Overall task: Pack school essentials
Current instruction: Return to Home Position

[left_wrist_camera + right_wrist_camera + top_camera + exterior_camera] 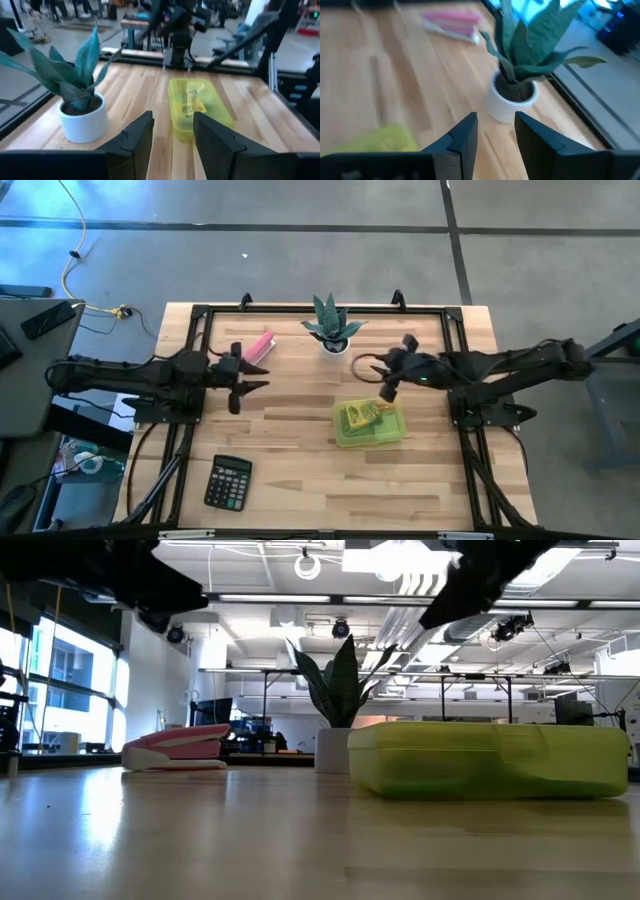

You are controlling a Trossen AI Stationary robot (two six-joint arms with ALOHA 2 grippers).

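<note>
Near the box (368, 425) edge, right pincer (389, 390) gapes narrowly, left pincer (256, 378) likewise, well apart

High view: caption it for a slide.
Box shut, calculator and pink bar outside; left end effector, right end effector open.

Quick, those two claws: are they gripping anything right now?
Left gripper: open, holding nothing, over the table's left side.
Right gripper: open, holding nothing, by the translucent lime-green plastic box.
</note>
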